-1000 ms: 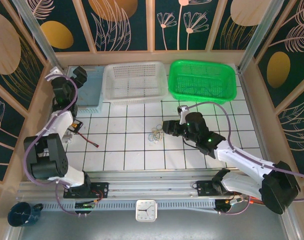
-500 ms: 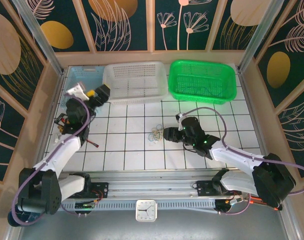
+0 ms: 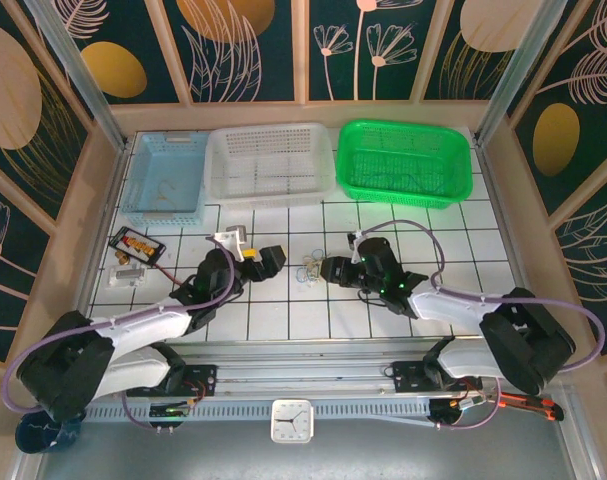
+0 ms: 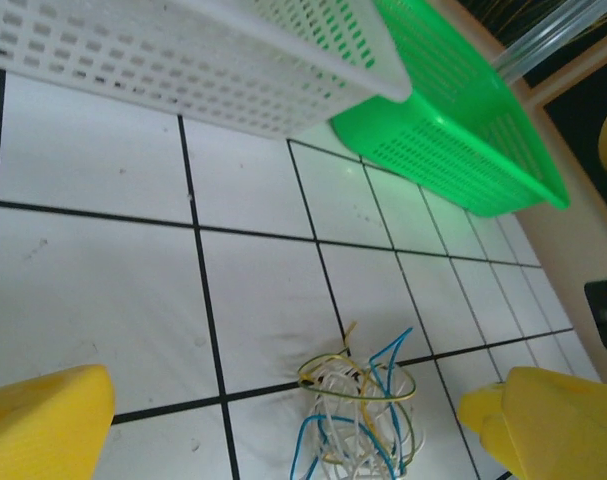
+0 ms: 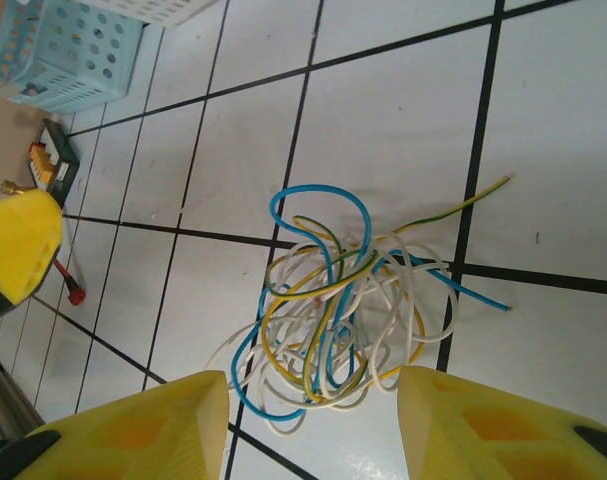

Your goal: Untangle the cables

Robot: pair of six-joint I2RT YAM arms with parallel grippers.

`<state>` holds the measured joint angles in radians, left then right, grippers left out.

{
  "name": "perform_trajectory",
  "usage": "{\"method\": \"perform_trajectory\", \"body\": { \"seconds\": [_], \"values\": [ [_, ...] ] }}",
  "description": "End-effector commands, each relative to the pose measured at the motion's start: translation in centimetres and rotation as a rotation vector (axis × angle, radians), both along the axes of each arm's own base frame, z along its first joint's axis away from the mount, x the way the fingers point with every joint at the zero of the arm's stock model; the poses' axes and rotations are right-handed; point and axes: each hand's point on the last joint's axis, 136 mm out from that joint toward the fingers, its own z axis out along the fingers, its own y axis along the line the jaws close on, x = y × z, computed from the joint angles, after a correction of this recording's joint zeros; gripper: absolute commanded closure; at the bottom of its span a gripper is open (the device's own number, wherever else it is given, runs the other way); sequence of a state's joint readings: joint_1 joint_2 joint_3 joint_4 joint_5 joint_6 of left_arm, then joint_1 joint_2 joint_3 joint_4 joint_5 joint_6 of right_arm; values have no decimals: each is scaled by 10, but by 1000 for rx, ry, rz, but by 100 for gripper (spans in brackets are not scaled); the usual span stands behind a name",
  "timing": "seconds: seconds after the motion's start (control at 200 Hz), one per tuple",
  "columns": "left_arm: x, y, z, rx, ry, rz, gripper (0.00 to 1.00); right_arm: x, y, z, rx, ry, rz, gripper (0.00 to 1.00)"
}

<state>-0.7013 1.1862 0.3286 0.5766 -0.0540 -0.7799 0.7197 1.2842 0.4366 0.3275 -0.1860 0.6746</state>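
Top external view: the cables (image 3: 310, 267), a small knot of thin white, blue and yellow wires in loose loops, lie mid-bench (image 3: 273, 320) on glossy white tiles with black grid lines. The left gripper (image 3: 273, 258) sits just left of them, its yellow fingers (image 4: 43, 420) spread wide and empty. The right gripper (image 3: 329, 268) sits just right, its yellow fingers (image 5: 483, 430) parted on either side of the knot's edge, gripping nothing. Along the far edge stand three perforated plastic baskets: blue basket (image 3: 168, 180), white basket (image 3: 271, 163), green basket (image 3: 405, 160). A small black tray (image 3: 135, 243) lies at the left.
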Motion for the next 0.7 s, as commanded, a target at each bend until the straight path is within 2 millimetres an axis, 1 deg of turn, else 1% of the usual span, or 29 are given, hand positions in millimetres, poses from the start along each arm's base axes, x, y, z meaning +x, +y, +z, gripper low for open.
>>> {"method": "perform_trajectory", "body": {
  "seconds": [0.0, 0.18, 0.31, 0.4, 0.51, 0.605, 0.696],
  "values": [
    [4, 2, 5, -22, -30, 36, 1, 12, 10, 13, 66, -9, -16, 52],
    [6, 2, 11, -24, -49, 41, 1, 22, 16, 12, 92, 9, -20, 55],
    [6, 3, 12, -26, -57, 43, 1, 27, 25, 11, 128, 26, 0, 62],
    [6, 2, 10, -23, -52, 39, 1, 29, 35, 12, 154, 39, 28, 72],
    [6, 2, 8, -17, -50, 34, 1, 30, 48, 19, 204, 47, 77, 87],
    [6, 0, 9, -14, -55, 26, 1, 28, 56, 30, 249, 43, 109, 94],
    [6, -1, 8, -2, -60, 18, 1, 27, 57, 40, 267, 28, 121, 98]
  ]
}}
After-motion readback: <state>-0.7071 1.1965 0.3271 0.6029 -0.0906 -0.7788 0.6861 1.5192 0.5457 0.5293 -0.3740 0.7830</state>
